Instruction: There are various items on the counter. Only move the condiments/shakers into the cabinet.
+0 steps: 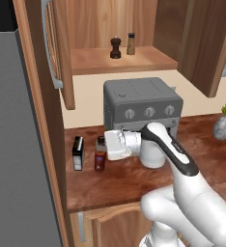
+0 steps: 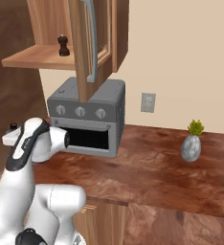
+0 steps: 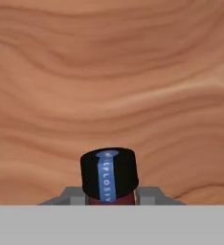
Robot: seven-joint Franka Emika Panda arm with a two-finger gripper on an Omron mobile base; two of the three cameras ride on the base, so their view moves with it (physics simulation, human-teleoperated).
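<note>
Reddish-brown wood-grain counter [image 1: 124, 181] ran under an open wall cabinet [image 1: 112, 60], a grey toaster oven [image 1: 141, 103] standing against the far wall.

Gripper [image 1: 106, 144] reached left, level with the red sauce bottle [image 1: 100, 154]; hand view showed its black cap between the jaws, which were pressed in on the bottle's neck.

Risks, as judged:
- Grip sat high near the cap; the bottle could swing or slip on the lift.
- The black-and-white box [image 1: 78, 153] stood just left of the bottle and could be knocked.
- The rise to the shelf passed the toaster oven and the cabinet doors; the arm could clip them.

Count: one pepper mill [image 1: 115, 48] and one tan shaker [image 1: 131, 44] on the shelf, one sauce bottle, one box, one potted plant [image 1: 223, 123] far right.
</note>
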